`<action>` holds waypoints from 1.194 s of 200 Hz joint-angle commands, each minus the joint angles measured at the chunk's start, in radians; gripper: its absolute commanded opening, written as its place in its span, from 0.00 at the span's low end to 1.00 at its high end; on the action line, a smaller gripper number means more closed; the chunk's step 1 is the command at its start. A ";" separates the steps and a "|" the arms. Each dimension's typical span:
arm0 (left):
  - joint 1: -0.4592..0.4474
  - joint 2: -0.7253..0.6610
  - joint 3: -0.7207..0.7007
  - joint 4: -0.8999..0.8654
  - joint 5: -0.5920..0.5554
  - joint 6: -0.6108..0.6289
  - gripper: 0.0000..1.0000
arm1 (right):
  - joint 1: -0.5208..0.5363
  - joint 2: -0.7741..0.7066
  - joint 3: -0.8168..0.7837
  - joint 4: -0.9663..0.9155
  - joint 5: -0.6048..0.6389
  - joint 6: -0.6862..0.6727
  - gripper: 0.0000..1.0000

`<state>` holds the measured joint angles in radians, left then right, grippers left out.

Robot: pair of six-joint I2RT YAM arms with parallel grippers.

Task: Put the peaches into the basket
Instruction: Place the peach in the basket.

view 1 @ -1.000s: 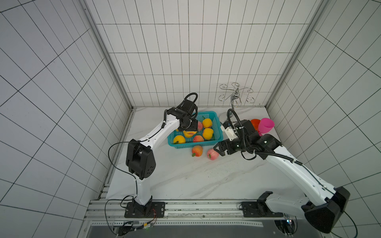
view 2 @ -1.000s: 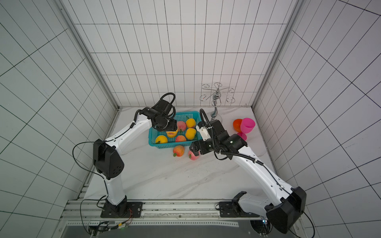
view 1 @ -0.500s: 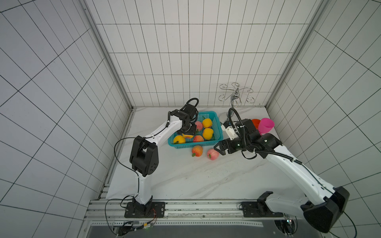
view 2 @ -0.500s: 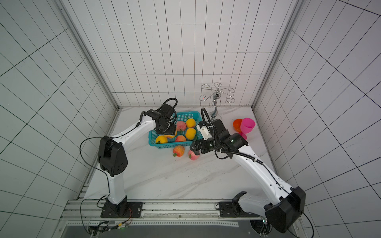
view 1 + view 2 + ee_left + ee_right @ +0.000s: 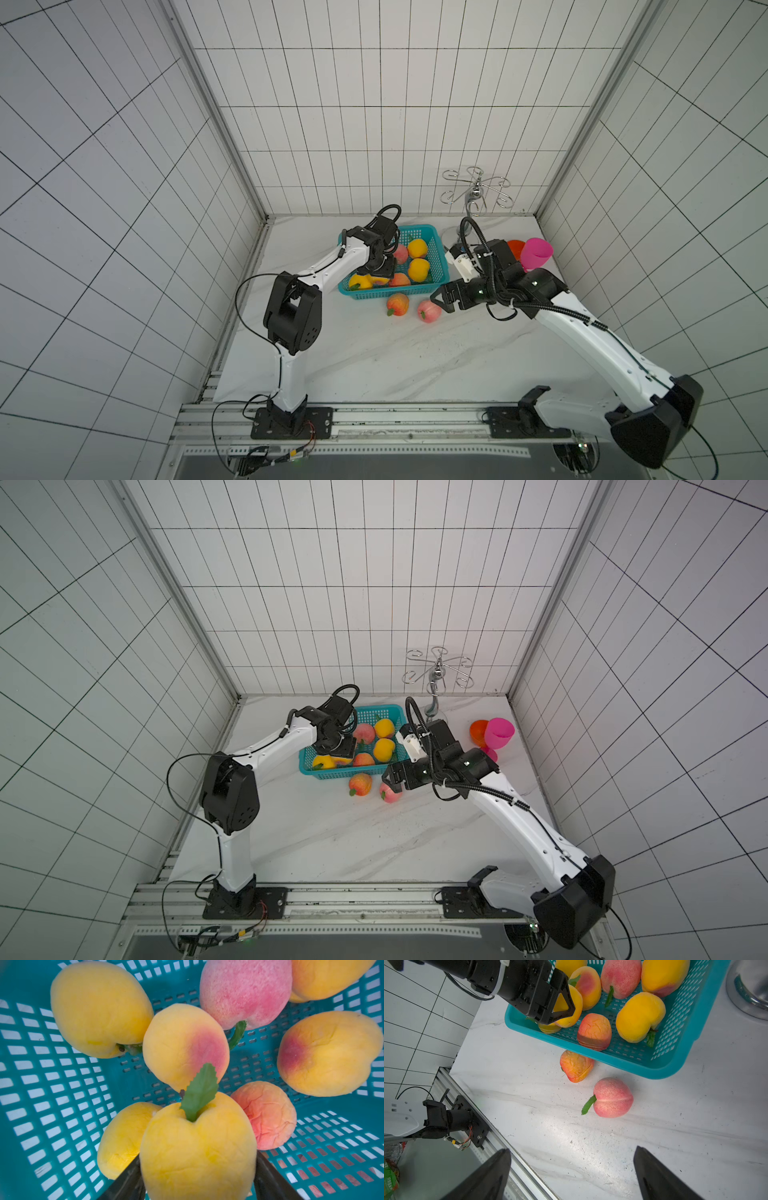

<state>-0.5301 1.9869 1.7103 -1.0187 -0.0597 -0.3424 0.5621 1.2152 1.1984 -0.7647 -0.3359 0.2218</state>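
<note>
I'm holding a yellow peach (image 5: 197, 1147) low inside the basket (image 5: 654, 1073), the left gripper (image 5: 380, 270) clamping it just over the others lying there. Two more are waiting on the worktop (image 5: 675, 1126): a wrinkled orange peach (image 5: 576, 1066) against the basket's wall and a pink peach (image 5: 612, 1098) near it. The right gripper (image 5: 572, 1149) is hanging wide open and empty, facing the pink one. I'm judging this the drop-off: I'm planning to release, lift clear, then bring the right gripper down.

In the left wrist view the held yellow peach (image 5: 197, 1147) runs off the picture's edge and hides most of both fingers (image 5: 126, 1182), while in both top views the left gripper (image 5: 380, 270) covers part of the basket (image 5: 432, 284).
</note>
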 commanded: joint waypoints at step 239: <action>-0.016 -0.167 0.011 -0.056 0.054 -0.061 0.86 | -0.033 -0.027 -0.018 -0.057 0.047 0.012 0.95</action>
<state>-0.5327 1.8759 1.7107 -1.0534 -0.0219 -0.3798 0.5369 1.2144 1.1976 -0.7738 -0.3176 0.2279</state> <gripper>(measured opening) 0.857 0.953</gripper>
